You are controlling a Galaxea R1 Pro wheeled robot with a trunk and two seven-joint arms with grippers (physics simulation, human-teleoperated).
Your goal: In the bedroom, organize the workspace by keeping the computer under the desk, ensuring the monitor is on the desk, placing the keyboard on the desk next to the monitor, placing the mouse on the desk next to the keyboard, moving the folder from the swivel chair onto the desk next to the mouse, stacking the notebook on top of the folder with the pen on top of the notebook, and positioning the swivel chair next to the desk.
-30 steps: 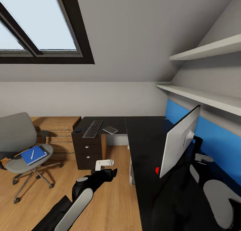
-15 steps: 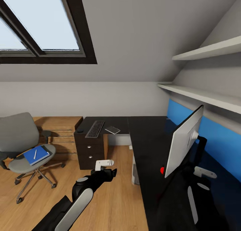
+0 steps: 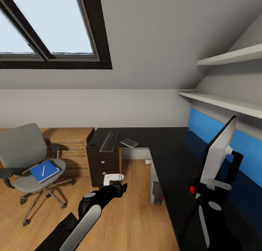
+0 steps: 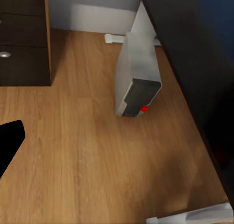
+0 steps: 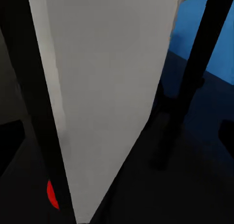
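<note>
Progress check, judged from the present layout. Wide white-grey flat monitor (image 3: 218,154) is standing edge-on on the glossy black L-shaped desk (image 3: 171,152), right side. Boxy white-grey computer tower (image 4: 136,78) is sitting on the floor under the desk. Slim black keyboard (image 3: 110,141) is lying on the far-left desk wing, well apart from the monitor.

Remaining: bright-blue folder (image 3: 44,170) with thin white pen (image 3: 43,170) on it is resting on the grey padded swivel chair (image 3: 25,160), left.

Left gripper (image 3: 115,178): cannot tell how far open, nothing visibly held. Right gripper: opening not discernible.

No legible writing or branding.
</note>
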